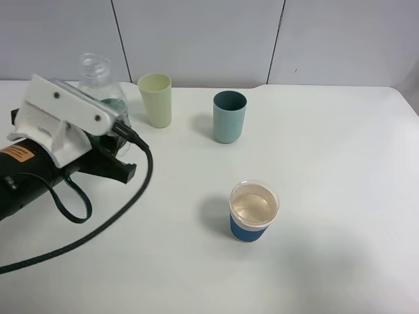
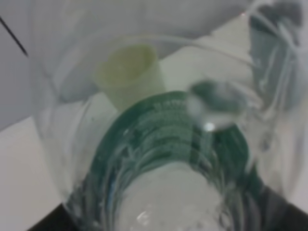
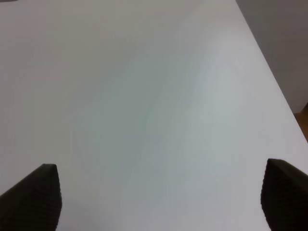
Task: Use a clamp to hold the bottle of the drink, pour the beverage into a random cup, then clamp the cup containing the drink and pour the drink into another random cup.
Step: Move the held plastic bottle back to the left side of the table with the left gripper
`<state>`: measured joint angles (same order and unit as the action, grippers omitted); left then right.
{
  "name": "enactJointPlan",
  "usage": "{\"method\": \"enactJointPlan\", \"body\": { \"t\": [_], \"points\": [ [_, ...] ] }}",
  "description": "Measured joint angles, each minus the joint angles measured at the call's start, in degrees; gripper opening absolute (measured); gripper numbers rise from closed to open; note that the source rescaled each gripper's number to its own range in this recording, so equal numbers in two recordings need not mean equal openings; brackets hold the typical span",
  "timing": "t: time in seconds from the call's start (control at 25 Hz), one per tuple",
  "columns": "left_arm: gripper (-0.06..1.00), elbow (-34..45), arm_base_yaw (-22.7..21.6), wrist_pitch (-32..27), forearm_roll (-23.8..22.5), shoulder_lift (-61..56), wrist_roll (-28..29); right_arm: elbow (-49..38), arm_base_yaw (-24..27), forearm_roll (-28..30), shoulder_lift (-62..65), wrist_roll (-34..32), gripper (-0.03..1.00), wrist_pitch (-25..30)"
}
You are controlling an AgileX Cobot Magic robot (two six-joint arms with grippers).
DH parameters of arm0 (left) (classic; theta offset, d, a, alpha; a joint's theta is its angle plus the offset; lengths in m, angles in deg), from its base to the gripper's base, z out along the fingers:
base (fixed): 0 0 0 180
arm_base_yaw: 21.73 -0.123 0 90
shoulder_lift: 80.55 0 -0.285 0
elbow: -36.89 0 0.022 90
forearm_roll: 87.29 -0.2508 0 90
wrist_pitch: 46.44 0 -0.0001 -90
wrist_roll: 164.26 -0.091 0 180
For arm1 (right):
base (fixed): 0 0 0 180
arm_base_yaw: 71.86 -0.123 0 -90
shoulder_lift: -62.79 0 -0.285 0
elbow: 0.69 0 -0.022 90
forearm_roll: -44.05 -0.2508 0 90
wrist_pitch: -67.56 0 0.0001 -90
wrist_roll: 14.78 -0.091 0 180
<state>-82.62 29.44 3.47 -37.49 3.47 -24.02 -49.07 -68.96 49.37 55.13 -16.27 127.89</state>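
The clear ribbed bottle (image 1: 98, 77) with its dark green label (image 2: 168, 130) is held in the air, uncapped, at the back left. My left gripper (image 1: 110, 112) is shut on it, and the arm's white bracket hides the lower part. The bottle fills the left wrist view. The blue-sleeved paper cup (image 1: 254, 210) stands near the table's middle, apart from both arms, with clear beverage (image 1: 253, 205) inside. The teal tumbler (image 1: 230, 116) stands upright behind it. My right gripper (image 3: 163, 192) is open over bare white table, out of the exterior high view, its dark fingertips (image 3: 33, 195) far apart.
A pale yellow-green tumbler (image 1: 156, 99) stands just right of the bottle, seen through the plastic as a blurred tumbler (image 2: 130, 77). A black cable (image 1: 105, 226) from the left arm loops across the table's front left. The table's right edge (image 3: 269, 72) lies near the right gripper.
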Motion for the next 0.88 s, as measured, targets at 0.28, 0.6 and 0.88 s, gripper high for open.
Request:
{"method": "enactJointPlan", "body": {
  "t": [0.28, 0.6, 0.88],
  "points": [
    [0.01, 4.97, -20.94, -2.09, -29.50, -1.44, 31.49, 0.00, 0.00, 0.00, 0.00, 0.00, 0.50, 0.00],
    [0.01, 5.53, -43.45, -6.84, -50.20, -1.44, 42.86, 0.00, 0.00, 0.00, 0.00, 0.00, 0.50, 0.00],
    [0.01, 5.53, -51.56, -7.68, -58.30, -0.97, 43.33, 0.00, 0.00, 0.00, 0.00, 0.00, 0.50, 0.00]
  ]
}}
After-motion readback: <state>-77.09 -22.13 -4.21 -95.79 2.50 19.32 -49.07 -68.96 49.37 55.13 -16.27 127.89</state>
